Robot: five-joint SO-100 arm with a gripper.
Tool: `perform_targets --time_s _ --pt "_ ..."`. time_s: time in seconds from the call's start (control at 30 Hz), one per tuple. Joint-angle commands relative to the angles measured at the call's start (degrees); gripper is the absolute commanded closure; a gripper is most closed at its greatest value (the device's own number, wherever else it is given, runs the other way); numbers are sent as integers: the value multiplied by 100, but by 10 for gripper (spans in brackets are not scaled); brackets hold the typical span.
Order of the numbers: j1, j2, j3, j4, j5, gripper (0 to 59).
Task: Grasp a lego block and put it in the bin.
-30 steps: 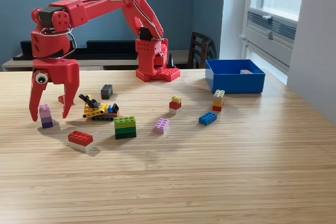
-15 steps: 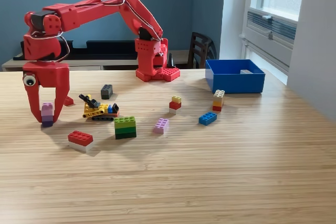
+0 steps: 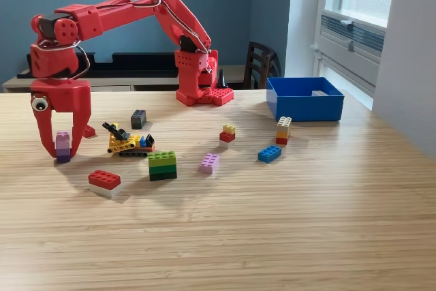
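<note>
1. Leftmost in the exterior view, the red gripper [image 3: 61, 148] stands tips-down on the bench [image 3: 272, 223], its jaws closed around a pink-and-purple stack [image 3: 63, 146].
2. That stack looks like two bricks; lifting could split it, or the lower one could slip out if the jaws pinch only the top.
3. Just right lie a red brick [image 3: 104, 180], a yellow vehicle [image 3: 128, 142] and a green block [image 3: 162, 165]; a low sweep towards the bin could knock them.
4. Further right sit smaller bricks, well apart.
5. Far right, the blue bin [image 3: 304, 108] rests on the bench, well away from the gripper; something pale lies inside, too hidden to identify.
</note>
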State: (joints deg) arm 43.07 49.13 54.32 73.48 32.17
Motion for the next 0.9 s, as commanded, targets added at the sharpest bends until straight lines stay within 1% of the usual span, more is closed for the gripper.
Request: perform_targets --time_s 0.03,0.3,0.5,0.63,0.77,0.9 --pt "9 519 -378 563 -141 586" --pt "-316 2039 -308 1169 -387 586" --pt "-809 3384 53 1521 -483 586" --pt "-1468 4289 606 1626 -589 586" --pt "-2487 5194 1503 1626 -703 586" --pt "-3665 5906 2320 1626 -826 586"
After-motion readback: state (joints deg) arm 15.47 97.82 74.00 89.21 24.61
